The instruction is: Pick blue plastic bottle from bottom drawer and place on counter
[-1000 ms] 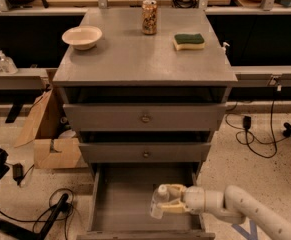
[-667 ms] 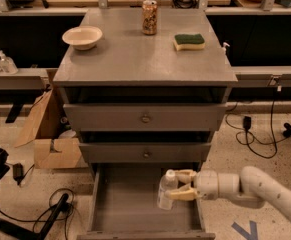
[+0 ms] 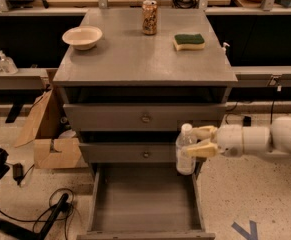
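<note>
The blue plastic bottle (image 3: 185, 150) is a small clear bottle with a white cap, held upright in my gripper (image 3: 199, 141). The gripper's tan fingers (image 3: 203, 149) are shut on its upper body. My white arm reaches in from the right. The bottle hangs in front of the right end of the middle drawer, above the right wall of the open bottom drawer (image 3: 145, 204). That drawer's grey floor shows bare. The grey counter (image 3: 140, 54) lies above and behind the bottle.
On the counter stand a white bowl (image 3: 82, 37), a brown patterned can (image 3: 149, 17) and a green-and-yellow sponge (image 3: 189, 41). Two closed drawers with round knobs (image 3: 145, 118) sit under it. A cardboard box (image 3: 50, 134) and cables lie on the floor to the left.
My gripper has lifted the bottle up out of the bottom drawer and a little to the right; it now hangs at the height of the middle drawer.
</note>
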`<state>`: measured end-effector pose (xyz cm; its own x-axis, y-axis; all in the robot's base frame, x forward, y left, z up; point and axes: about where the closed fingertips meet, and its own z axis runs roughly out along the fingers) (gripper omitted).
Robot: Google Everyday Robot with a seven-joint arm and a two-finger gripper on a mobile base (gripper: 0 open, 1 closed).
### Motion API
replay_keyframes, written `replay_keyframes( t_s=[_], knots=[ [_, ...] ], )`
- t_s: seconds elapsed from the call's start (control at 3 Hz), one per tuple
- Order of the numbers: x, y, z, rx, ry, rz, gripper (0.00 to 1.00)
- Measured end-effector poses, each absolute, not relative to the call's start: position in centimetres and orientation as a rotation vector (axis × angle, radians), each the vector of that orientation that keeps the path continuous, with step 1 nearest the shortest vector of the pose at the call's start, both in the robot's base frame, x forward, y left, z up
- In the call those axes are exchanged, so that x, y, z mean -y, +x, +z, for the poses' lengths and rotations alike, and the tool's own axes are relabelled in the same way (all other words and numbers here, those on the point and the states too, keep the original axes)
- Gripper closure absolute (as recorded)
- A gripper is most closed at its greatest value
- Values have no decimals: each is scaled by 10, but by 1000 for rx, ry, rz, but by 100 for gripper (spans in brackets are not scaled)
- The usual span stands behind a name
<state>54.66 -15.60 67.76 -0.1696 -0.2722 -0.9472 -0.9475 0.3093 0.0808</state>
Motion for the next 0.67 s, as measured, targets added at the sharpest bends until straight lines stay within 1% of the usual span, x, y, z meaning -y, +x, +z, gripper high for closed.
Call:
replay_keyframes(
  t_s=[0.33, 0.67],
  knots=[
    [190, 576, 741, -1699, -1074, 828, 100],
    [190, 576, 741, -1699, -1074, 828, 100]
  ],
)
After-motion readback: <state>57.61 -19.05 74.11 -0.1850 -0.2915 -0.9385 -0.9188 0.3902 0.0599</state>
